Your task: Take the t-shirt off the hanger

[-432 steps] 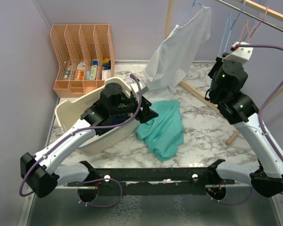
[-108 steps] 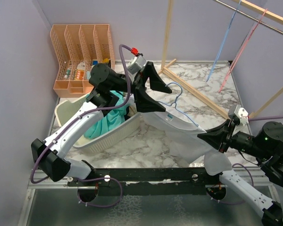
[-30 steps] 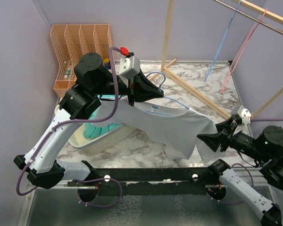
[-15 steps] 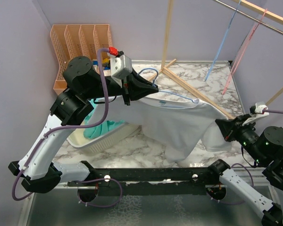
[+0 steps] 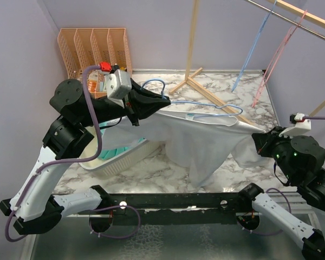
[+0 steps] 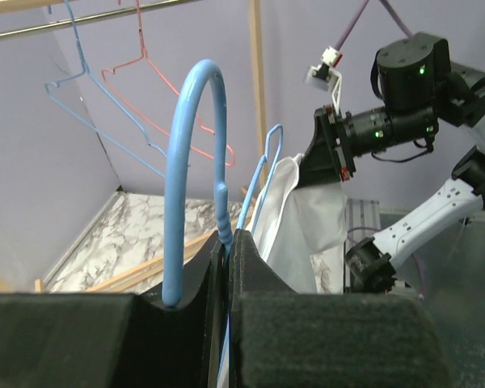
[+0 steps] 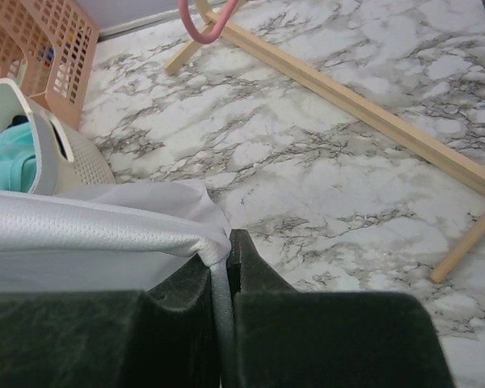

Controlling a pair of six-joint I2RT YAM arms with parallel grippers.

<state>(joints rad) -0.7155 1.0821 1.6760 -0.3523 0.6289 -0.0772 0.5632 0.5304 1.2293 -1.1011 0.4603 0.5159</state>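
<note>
Left gripper [image 6: 229, 242] is clamped on the neck of the blue hanger [image 6: 196, 121], just under its hook. My right gripper [image 7: 226, 244] is pinched shut on a seamed edge of the white t-shirt [image 7: 89, 230]; sleeve or hem, I cannot tell. The shirt hangs stretched between my arms above the marble table [image 5: 151, 172].

From overhead my right fingertips are in plain view at the cloth, and the wrist camera shows the pinch too. The hanger's lower wire shows along the shirt's top edge. My own dark fingers fill the bottom of both wrist views. The white basket [image 7: 48, 153] is cut off at the edge of the right wrist view.

Since half a second ago my left arm has drawn back toward the orange organizer [image 5: 92, 49], and more bare wire shows.
</note>
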